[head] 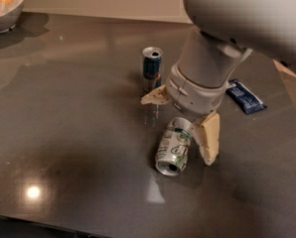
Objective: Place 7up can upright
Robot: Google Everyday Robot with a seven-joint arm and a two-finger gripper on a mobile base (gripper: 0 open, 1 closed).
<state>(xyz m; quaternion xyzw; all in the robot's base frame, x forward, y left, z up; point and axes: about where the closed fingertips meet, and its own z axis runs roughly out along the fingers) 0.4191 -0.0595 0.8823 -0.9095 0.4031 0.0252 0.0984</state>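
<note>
The 7up can (pixel 173 147), white and silver with green markings, lies on its side on the dark table (pixel 73 133), its silver end facing the front. My gripper (pixel 184 125) hangs right above the can's far end, open. One cream finger (pixel 208 139) stands just right of the can, the other finger (pixel 155 96) sticks out to the upper left. The can lies free between them.
A slim blue-and-silver can (pixel 152 67) stands upright just behind the gripper. A blue packet (pixel 245 96) lies to the right. A bowl of food (pixel 4 6) sits at the far left corner. The table's front edge runs along the bottom.
</note>
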